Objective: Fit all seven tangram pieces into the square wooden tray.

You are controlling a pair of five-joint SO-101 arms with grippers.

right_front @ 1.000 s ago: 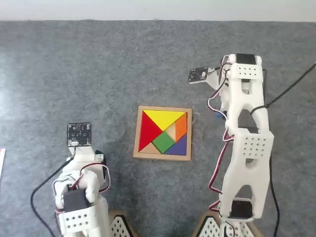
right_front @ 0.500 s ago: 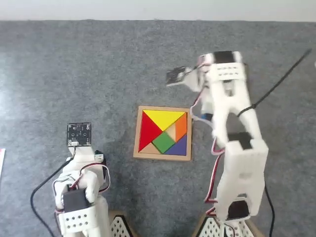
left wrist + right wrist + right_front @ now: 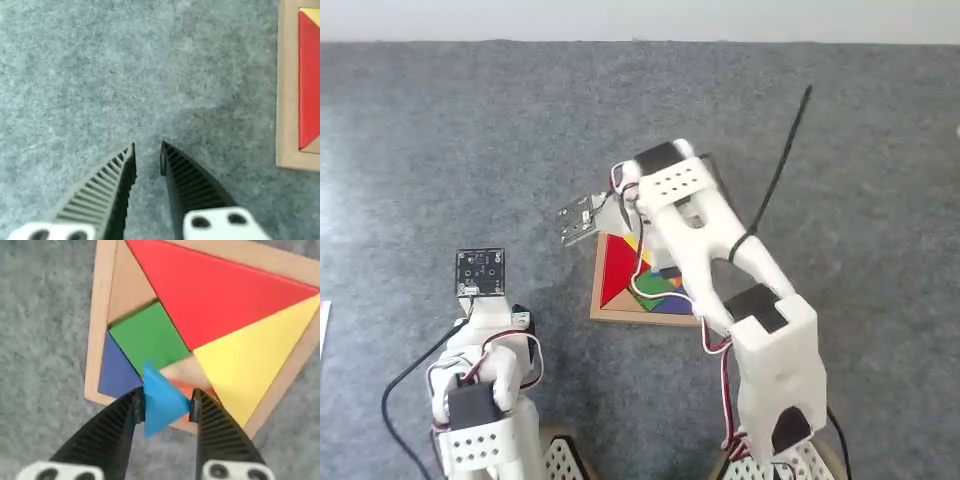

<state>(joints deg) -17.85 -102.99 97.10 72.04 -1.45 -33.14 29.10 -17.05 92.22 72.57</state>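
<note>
We see a grey felt table [image 3: 440, 120], and the right arm [image 3: 720, 250] extends over the square wooden tray [image 3: 102, 300] at its middle. The left gripper [image 3: 147, 150] hangs low over bare felt off to one side of the tray, its jaws slightly parted around nothing. In the tray lie a red triangle [image 3: 215, 295], a yellow triangle [image 3: 255, 350], a green square [image 3: 147, 337] and a dark blue piece [image 3: 116, 372]. Over the inside of the tray, by the green square and the orange piece, the right gripper [image 3: 166, 402] pinches a light blue triangle [image 3: 160, 412].
</note>
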